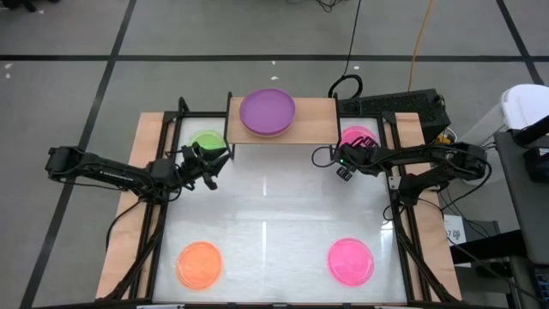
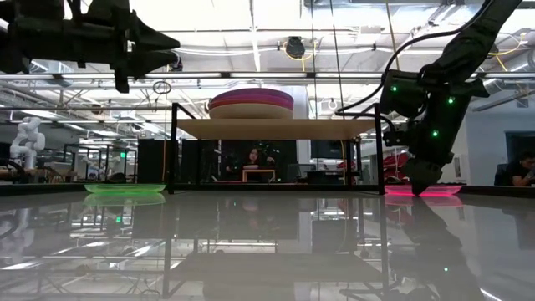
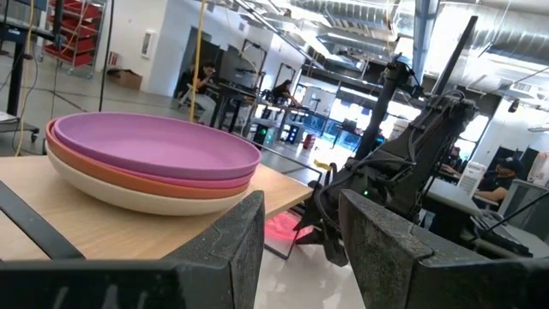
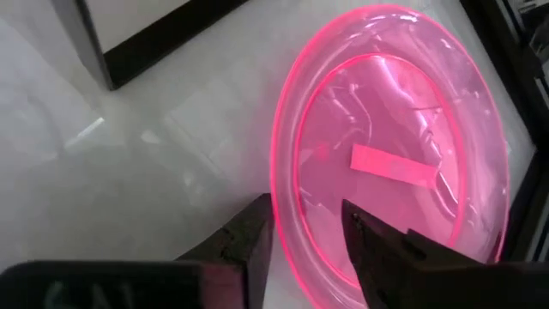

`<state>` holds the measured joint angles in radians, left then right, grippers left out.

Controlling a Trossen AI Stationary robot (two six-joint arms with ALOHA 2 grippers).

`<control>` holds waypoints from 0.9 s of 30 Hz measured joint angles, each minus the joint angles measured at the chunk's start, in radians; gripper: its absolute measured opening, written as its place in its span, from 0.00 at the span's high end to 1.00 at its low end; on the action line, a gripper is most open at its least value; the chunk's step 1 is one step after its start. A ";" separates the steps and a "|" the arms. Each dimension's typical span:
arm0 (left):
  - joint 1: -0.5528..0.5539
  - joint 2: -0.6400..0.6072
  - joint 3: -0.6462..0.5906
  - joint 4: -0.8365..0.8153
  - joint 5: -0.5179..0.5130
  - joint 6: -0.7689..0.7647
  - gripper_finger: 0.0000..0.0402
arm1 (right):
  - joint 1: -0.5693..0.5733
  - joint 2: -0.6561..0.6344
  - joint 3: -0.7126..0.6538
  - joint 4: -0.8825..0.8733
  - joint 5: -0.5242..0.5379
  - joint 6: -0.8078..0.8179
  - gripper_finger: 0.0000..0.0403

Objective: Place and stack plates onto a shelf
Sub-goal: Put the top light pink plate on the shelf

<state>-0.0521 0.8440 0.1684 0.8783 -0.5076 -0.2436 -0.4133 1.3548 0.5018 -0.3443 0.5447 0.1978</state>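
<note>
on the shelf [image 1: 317,112] sits a three-plate stack [image 1: 267,112]; both arms' jaws stand apart, empty.

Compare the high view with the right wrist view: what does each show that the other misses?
Only the high view shows the shelf with the purple-topped stack, the green plate under the left gripper, and the orange plate and front pink plate. Only the right wrist view shows the right gripper open, straddling the rim of the rear pink plate. Both show that plate and gripper.
</note>
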 joint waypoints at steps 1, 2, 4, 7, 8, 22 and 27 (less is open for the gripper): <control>0.000 0.000 0.000 0.000 0.000 0.000 0.61 | 0.000 0.000 0.000 0.001 -0.009 -0.001 0.70; 0.000 0.000 0.000 -0.001 0.000 0.000 0.61 | 0.000 0.000 0.000 0.002 -0.016 0.000 0.73; 0.000 0.000 0.000 -0.002 0.000 0.000 0.61 | 0.000 0.000 0.000 0.003 -0.021 -0.001 0.77; 0.000 0.000 0.000 -0.006 0.000 0.000 0.61 | 0.000 0.000 0.000 0.003 -0.037 -0.001 0.84; 0.000 0.000 0.000 -0.006 0.000 0.000 0.61 | 0.000 0.000 0.000 0.003 -0.055 -0.004 0.87; 0.000 0.000 0.000 -0.006 0.000 0.000 0.61 | 0.001 -0.119 -0.005 -0.004 -0.226 -0.027 1.00; 0.000 0.000 0.000 -0.007 0.000 0.000 0.61 | 0.005 -0.237 -0.005 -0.008 -0.252 0.003 1.00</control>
<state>-0.0521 0.8443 0.1688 0.8715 -0.5076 -0.2434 -0.4079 1.1181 0.4973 -0.3525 0.2931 0.2004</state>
